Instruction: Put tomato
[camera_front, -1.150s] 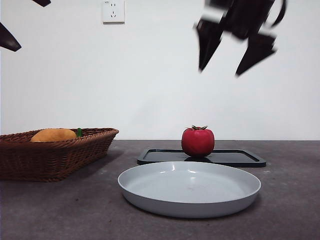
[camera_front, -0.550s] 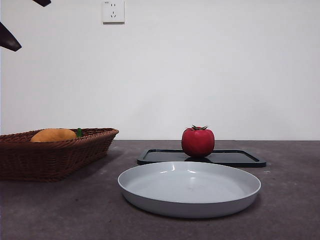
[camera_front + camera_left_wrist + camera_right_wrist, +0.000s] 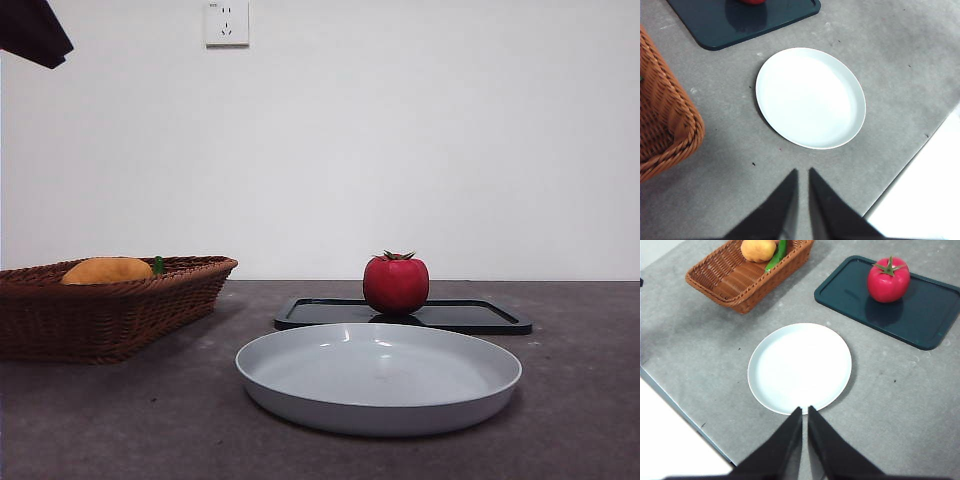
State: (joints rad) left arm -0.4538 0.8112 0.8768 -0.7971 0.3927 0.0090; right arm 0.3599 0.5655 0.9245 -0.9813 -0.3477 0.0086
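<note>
Both pincers are up in the air holding nothing. My left gripper (image 3: 803, 176) has its jaws pinched nearly together, hanging over bare table just beside the plate (image 3: 771, 107). My right gripper (image 3: 804, 412) is pinched narrow too, tips over the near rim of that plate (image 3: 760, 385). From the front only a black tip of an arm (image 3: 33, 30) shows at the top corner.

So the tomato (image 3: 888, 280) sits upright on the dark tray (image 3: 920, 325), stem pointing straight up, spiky green leaves splayed out on top. It's pretty much round, so no real long axis to speak of. In the front view the tomato (image 3: 396, 284) is behind the plate (image 3: 300, 395), on the tray (image 3: 470, 315), well apart from both grippers.

No brands or writing I can read anywhere. There's a white wall socket (image 3: 226, 22) high on the wall, unlabelled as far as I can tell.

Table (image 3: 920, 405) is a mottled grey stone-look surface with a few dark specks. Wall behind is plain white. A wicker basket (image 3: 725, 285) off to the side holds a yellow-orange fruit (image 3: 758, 249) and something long and green (image 3: 777, 255).
</note>
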